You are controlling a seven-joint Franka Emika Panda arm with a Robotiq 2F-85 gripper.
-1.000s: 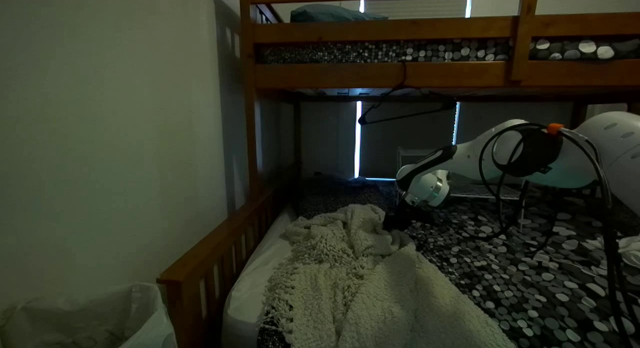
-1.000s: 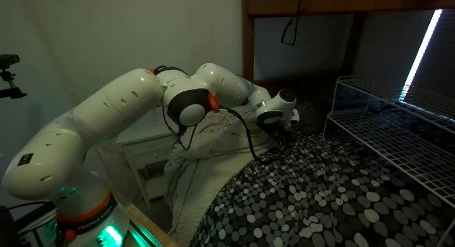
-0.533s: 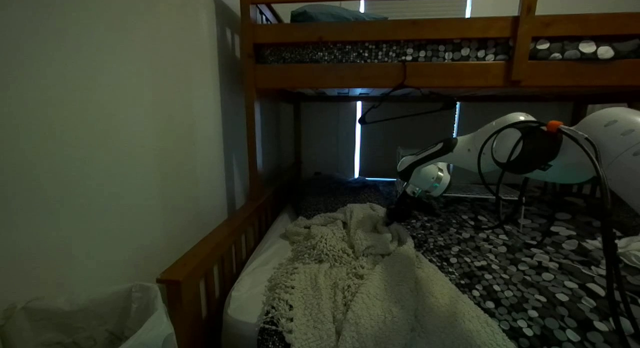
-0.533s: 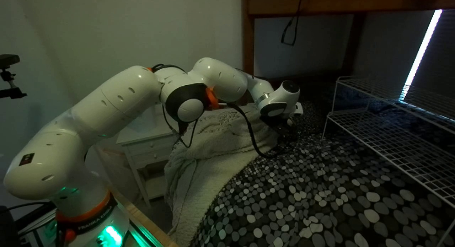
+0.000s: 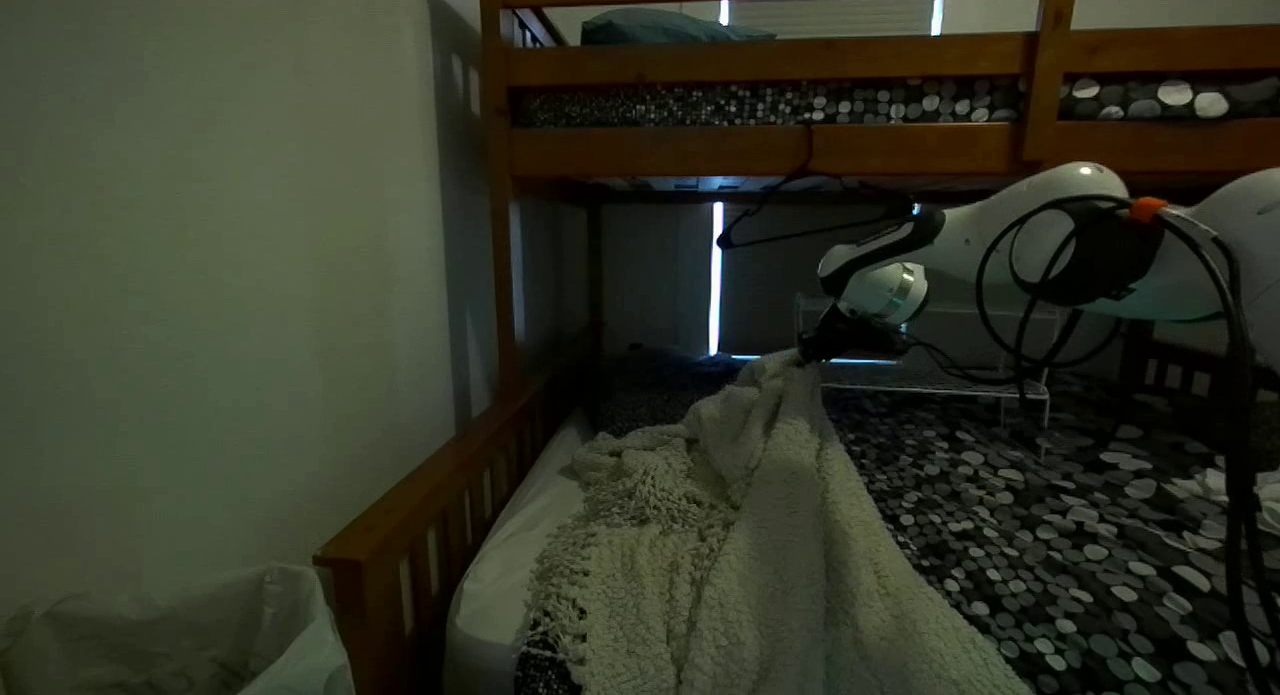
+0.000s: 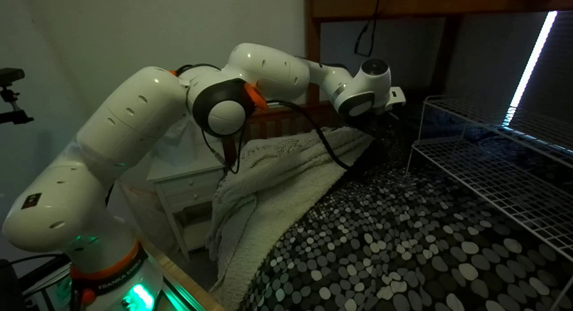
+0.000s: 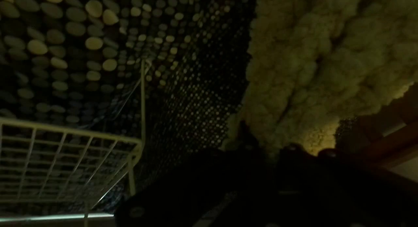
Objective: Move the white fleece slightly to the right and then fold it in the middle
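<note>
The white fleece (image 5: 740, 565) lies over the near left part of the bed, with its fringed edge toward the left. It also shows in an exterior view (image 6: 277, 199), where it hangs over the bed's end. My gripper (image 5: 803, 355) is shut on an edge of the fleece and holds it above the bed, so the cloth rises in a peak to the fingers. In the wrist view the fleece (image 7: 313, 57) runs into the narrow gap of the gripper (image 7: 268, 152). The fingertips are very dark there, partly covered by cloth.
The speckled bedspread (image 6: 403, 248) covers the bed. A white wire rack (image 6: 483, 168) stands on it and also shows in the wrist view (image 7: 65, 161). A black hanger (image 5: 815, 233) hangs from the upper bunk rail (image 5: 760, 153). A white nightstand (image 6: 179, 176) stands beyond the bed's end.
My gripper has risen from near the bed and moved slightly right in the view along the bed. The held edge of the fleece has come up with it, and folds now stretch upward.
</note>
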